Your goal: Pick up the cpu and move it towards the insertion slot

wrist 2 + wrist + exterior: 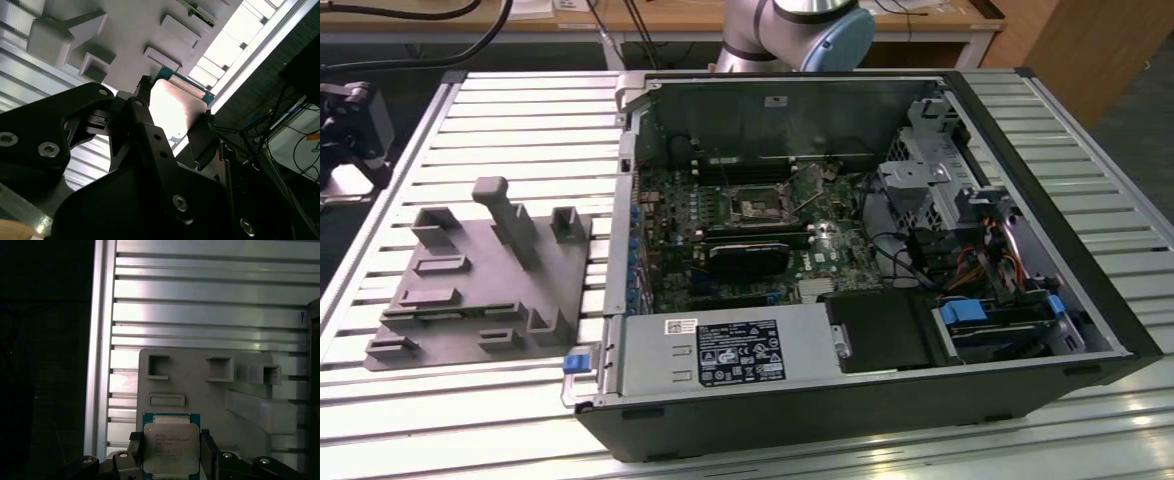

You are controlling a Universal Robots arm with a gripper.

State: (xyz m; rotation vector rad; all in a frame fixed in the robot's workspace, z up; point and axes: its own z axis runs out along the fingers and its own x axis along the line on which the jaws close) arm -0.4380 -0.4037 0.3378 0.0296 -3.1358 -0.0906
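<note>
In the first wrist view the cpu (171,446), a silvery square plate on a green-edged board, sits between the two black fingers (134,446) of my gripper (171,452), which is shut on it. Behind it lie the grey plastic fixture (200,385) and the slatted table. In the second wrist view the same shiny cpu (172,107) is clamped in the gripper (175,114), with the fixture's blocks (65,35) beyond. In the exterior view the insertion slot (758,208), a silvery frame round a dark centre, lies on the motherboard inside the open computer case.
The open computer case (1067,250) stands at the exterior view's right, with a long black card (750,258) near the slot and a power supply (707,350) in front. The grey fixture (480,280) rests on the slatted aluminium table (520,130). The arm's base (801,25) rises behind the case.
</note>
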